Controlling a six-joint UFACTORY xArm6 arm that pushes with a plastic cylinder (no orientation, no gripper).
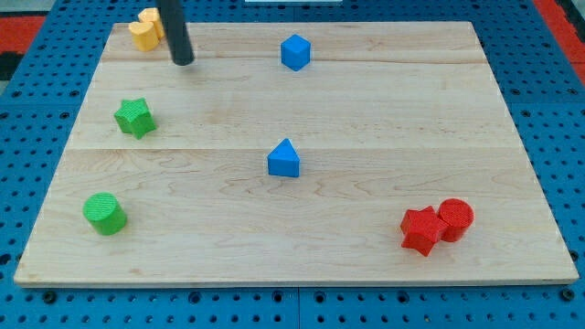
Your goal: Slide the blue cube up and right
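Red star (420, 230) nearest; blue cube (295, 52) right of my tip (184, 61)

Green star (134, 118), green cylinder (105, 213), red star (421, 229)

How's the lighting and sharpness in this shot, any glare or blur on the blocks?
Camera view: even, soft light, only faint shadows under the blocks; no strong glare on the wooden board. The blue cube and red star look sharp. My tip is slightly blurred, left of the blue cube.
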